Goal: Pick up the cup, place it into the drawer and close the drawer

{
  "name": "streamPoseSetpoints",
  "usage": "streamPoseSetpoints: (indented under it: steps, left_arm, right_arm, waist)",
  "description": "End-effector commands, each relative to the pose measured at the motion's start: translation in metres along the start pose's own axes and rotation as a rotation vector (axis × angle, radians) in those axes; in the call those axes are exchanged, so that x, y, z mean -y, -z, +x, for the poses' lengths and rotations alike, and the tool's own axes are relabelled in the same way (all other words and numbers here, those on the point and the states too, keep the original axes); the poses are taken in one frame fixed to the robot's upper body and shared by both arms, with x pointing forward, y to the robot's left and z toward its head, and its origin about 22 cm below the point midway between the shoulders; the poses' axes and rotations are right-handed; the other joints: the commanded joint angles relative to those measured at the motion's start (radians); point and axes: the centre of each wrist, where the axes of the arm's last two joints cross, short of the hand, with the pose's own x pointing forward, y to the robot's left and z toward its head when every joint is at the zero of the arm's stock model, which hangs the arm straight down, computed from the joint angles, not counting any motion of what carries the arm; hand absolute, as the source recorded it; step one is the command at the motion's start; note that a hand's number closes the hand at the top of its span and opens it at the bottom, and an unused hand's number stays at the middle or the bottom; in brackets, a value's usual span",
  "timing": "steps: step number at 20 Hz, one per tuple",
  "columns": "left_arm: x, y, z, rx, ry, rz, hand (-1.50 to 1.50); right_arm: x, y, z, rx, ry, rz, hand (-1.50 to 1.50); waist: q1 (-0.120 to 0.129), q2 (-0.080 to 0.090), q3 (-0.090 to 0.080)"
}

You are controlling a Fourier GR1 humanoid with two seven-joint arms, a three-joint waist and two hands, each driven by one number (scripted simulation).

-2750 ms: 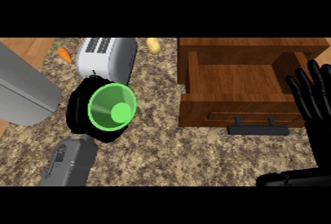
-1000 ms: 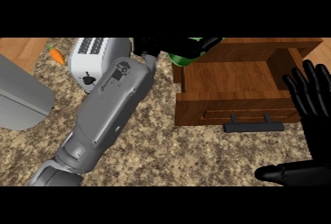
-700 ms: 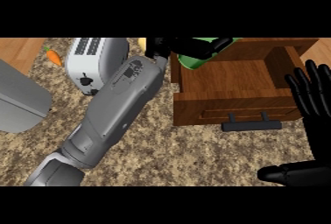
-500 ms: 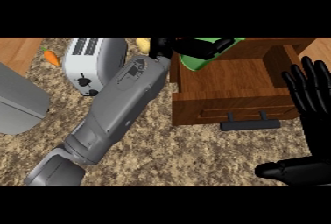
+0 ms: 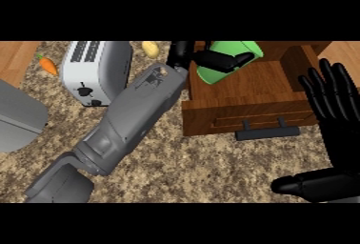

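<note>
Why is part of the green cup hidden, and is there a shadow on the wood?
In the head view, the left hand has its black fingers curled across the green cup, so they cover its middle. The cup hangs over the open drawer. No clear shadow shows under the cup; the drawer's floor looks evenly lit. The right hand rests open at the right edge.
</note>
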Motion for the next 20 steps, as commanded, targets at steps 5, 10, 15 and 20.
streamPoseSetpoints:
  steps: [5, 10, 15, 20]
  left_arm:
    - [0.005, -0.001, -0.007, -0.025, 0.165, -0.02, -1.5]
    - [0.011, 0.002, 0.004, -0.035, 0.15, -0.004, -1.5]
    - [0.014, -0.004, 0.003, 0.017, -0.011, -0.033, -1.5]
    - [0.02, -0.003, 0.017, 0.1, -0.131, -0.009, -1.5]
  right_arm:
    - [-0.003, 0.004, 0.003, 0.013, 0.011, 0.021, -1.5]
    - [-0.005, 0.001, -0.003, 0.047, 0.061, 0.023, -1.5]
    - [-0.002, 0.012, 0.0, 0.031, 0.078, 0.019, -1.5]
    - [-0.004, -0.003, 0.0, 0.019, 0.129, 0.051, -1.5]
  waist:
    - [-0.034, 0.009, 0.001]
    - [-0.032, 0.008, 0.001]
    - [-0.006, 0.004, 0.0]
    - [0.013, -0.006, -0.001]
